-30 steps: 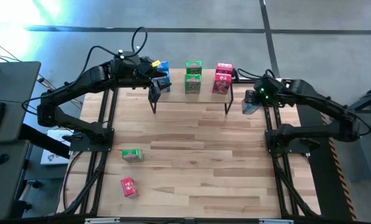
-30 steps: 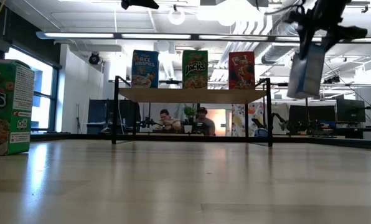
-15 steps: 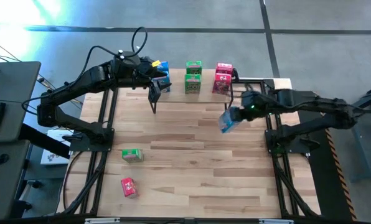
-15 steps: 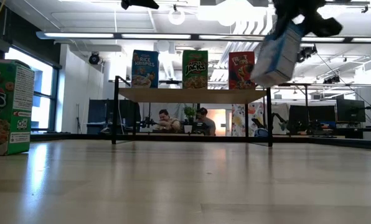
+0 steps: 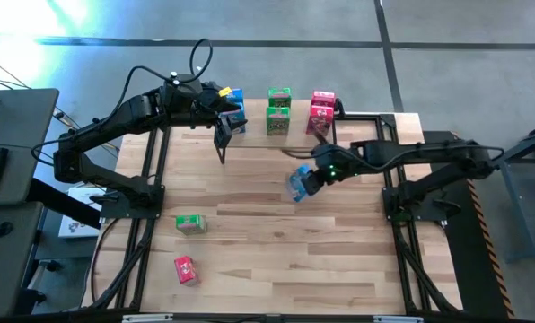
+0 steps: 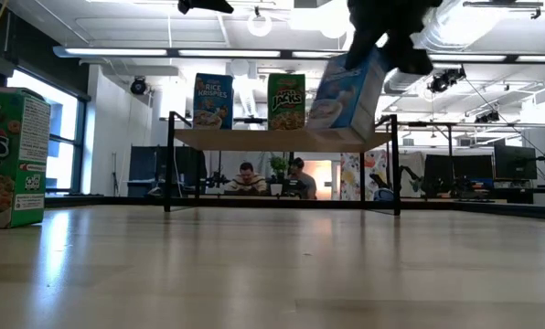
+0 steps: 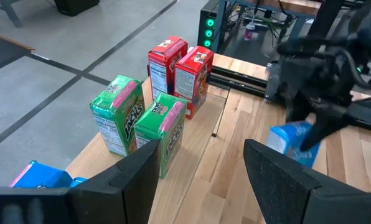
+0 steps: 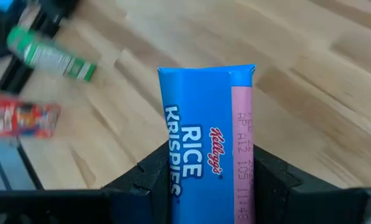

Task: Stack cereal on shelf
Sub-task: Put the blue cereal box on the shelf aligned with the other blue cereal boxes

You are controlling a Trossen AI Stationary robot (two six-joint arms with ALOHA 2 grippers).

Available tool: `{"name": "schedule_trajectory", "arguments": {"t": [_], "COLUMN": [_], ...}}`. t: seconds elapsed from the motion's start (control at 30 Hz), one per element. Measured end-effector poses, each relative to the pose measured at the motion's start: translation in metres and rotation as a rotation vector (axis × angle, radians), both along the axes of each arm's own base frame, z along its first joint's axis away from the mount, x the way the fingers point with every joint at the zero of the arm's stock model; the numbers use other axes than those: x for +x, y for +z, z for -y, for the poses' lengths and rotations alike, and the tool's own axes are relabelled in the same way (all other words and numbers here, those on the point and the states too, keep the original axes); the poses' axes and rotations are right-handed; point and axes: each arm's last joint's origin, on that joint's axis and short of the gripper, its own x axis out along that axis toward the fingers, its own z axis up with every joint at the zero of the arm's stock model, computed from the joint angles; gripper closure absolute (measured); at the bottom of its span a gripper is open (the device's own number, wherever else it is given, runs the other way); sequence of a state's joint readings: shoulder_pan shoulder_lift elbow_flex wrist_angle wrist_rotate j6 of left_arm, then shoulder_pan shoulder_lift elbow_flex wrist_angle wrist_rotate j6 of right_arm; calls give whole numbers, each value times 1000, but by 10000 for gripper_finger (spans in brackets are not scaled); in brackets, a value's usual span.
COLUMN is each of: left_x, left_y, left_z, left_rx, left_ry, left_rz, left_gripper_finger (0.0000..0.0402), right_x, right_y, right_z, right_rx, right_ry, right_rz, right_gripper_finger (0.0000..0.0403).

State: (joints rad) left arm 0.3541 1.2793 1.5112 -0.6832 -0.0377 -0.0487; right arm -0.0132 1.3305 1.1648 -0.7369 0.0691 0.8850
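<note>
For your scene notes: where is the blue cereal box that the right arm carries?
In the high view the blue cereal box hangs in the right gripper, right of centre, just in front of the shelf.

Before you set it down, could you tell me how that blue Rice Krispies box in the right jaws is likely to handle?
The blue box looks like thin cardboard, so probably stiff yet crushable. The right gripper carries it tilted in mid-air, so it seems light. Being tall and narrow, it may tip if set down unevenly.

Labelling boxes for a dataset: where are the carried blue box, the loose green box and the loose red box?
carried blue box (image 5: 300, 182), high view, its top face
loose green box (image 5: 190, 223), high view, its middle
loose red box (image 5: 186, 269), high view, its middle
</note>
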Motion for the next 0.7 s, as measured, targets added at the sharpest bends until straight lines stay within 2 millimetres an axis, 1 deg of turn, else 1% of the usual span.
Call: {"name": "schedule_trajectory", "arguments": {"t": [0.17,0.27,0.4,0.57,0.7], "left_x": [0,0,0,0,0], "left_y": [0,0,0,0,0], "left_z": [0,0,0,0,0], "left_rx": [0,0,0,0,0], "left_ry": [0,0,0,0,0], "left_rz": [0,0,1,0,0], "left_gripper_finger": [180,180,181,181,181], "right_x": [16,24,38,57,73], "right_y": [-13,-20,-10,2,1], "right_z": [-2,-3,-2,-1,-1], "right_rx": [-23,-41,-134,-241,-283], "right_ry": [173,248,338,459,576], "right_rz": [-9,-49,-86,-190,-280], "right_gripper_finger": [252,252,252,252,252]}}
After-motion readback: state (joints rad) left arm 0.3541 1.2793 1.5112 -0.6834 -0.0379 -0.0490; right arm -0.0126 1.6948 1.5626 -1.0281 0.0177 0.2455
